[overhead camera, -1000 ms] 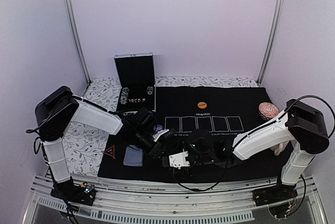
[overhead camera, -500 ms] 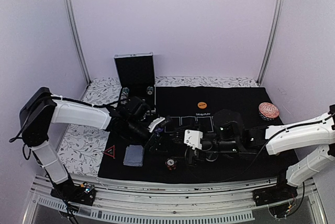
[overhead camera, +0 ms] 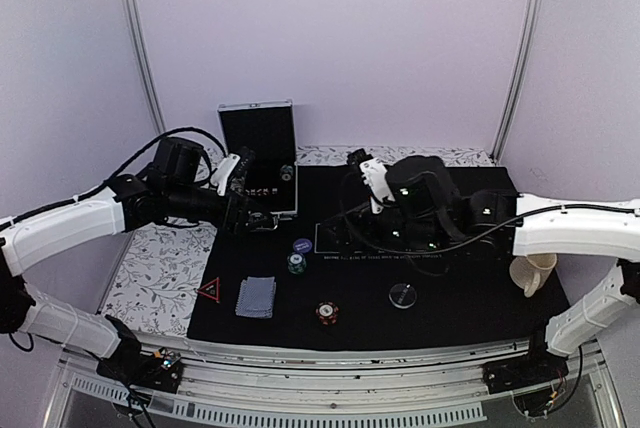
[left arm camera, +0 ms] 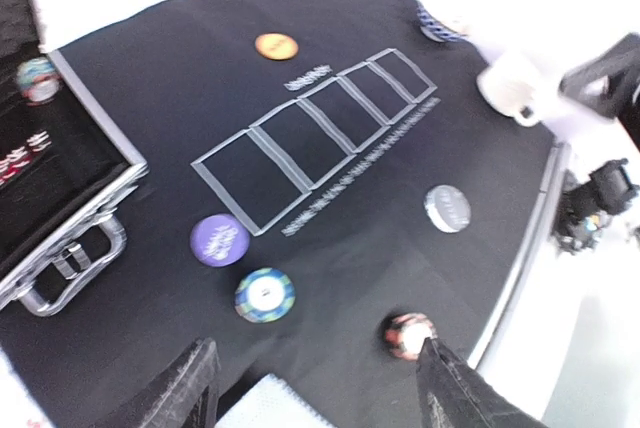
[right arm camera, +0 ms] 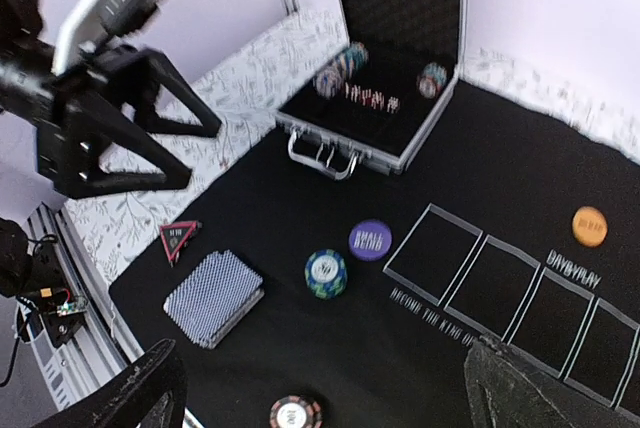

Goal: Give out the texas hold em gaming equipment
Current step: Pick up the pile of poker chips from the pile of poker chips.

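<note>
A deck of grey-blue backed cards [overhead camera: 256,297] lies on the black mat [overhead camera: 470,313] at the front left, with a red triangle marker [overhead camera: 209,290] just left of it. A green-blue chip stack [overhead camera: 296,263] and a purple disc [overhead camera: 302,245] sit near the printed rectangles. A red-black chip stack [overhead camera: 327,312] and a clear disc [overhead camera: 402,295] lie nearer the front. An orange disc [right arm camera: 589,225] sits behind the rectangles. My left gripper [left arm camera: 320,393] hangs open and empty high above the chips, near the case. My right gripper [right arm camera: 335,398] is open and empty above the mat's middle.
An open aluminium case [overhead camera: 258,153] with more chips stands at the back left, its handle toward the mat. A cream cup [overhead camera: 530,273] rests at the mat's right edge. Floral cloth [overhead camera: 150,268] covers the table left of the mat.
Both arms have lifted off the mat's front middle, the left toward the case and the right toward the back. Both grippers opened wider. The chips and clear disc now lie uncovered.
</note>
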Available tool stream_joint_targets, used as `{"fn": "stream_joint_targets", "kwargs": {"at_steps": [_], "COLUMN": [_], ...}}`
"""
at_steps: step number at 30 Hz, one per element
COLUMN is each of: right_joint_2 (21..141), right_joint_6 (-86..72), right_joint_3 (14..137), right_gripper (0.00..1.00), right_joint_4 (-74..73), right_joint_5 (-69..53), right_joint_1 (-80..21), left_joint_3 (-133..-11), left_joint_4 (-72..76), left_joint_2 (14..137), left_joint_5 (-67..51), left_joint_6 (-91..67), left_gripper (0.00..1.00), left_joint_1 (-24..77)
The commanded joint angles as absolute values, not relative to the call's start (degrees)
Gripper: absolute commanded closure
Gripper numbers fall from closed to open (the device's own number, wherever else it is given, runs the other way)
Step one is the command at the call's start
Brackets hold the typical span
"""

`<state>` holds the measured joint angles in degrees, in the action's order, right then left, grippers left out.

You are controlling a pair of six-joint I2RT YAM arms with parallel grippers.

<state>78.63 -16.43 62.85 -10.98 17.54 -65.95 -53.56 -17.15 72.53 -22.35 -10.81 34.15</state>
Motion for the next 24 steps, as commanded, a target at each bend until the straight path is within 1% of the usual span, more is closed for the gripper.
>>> {"fn": "stream_joint_targets", "kwargs": {"at_steps": [1, 4, 9, 13, 18, 22, 24], "right_joint_2": [92.04, 99.89, 109.34, 114.43, 117.92, 120.90, 121.69], "right_joint_6": [-34.10, -35.46, -35.12, -33.78, -32.73, -32.42, -32.35], "right_joint_3": [71.92, 77.54, 84.88, 88.28, 90.05, 91.76, 91.91], "right_gripper": [0.01, 0.01, 0.01, 0.01, 0.00, 0.07, 0.13], "right_joint_4": [-33.93, -37.32, -41.19, -42.94, -43.60, -45.35, -45.94], "right_joint_5": [18.82, 15.58, 12.07, 11.08, 10.20, 9.93, 9.81], "right_joint_1": [-68.41, -69.06, -69.63, -69.71, -69.70, -69.70, -69.70], "left_joint_3": [-50.60, -49.57, -48.96, -48.78, -48.79, -48.78, -48.70], "left_joint_4": [-21.78, -21.90, -22.32, -22.58, -22.34, -22.34, -22.33], "left_joint_2": [69.34, 68.25, 67.85, 68.02, 68.33, 68.64, 68.64], "left_joint_5": [-16.99, -17.67, -18.00, -17.83, -18.69, -18.94, -18.91], "left_joint_6": [-8.57, -8.70, -8.00, -7.48, -7.38, -7.38, -7.38], "left_gripper": [0.30, 0.30, 0.30, 0.30, 0.30, 0.30, 0.30], "left_joint_1": [31.68, 30.85, 30.51, 30.34, 30.23, 30.18, 30.15]}}
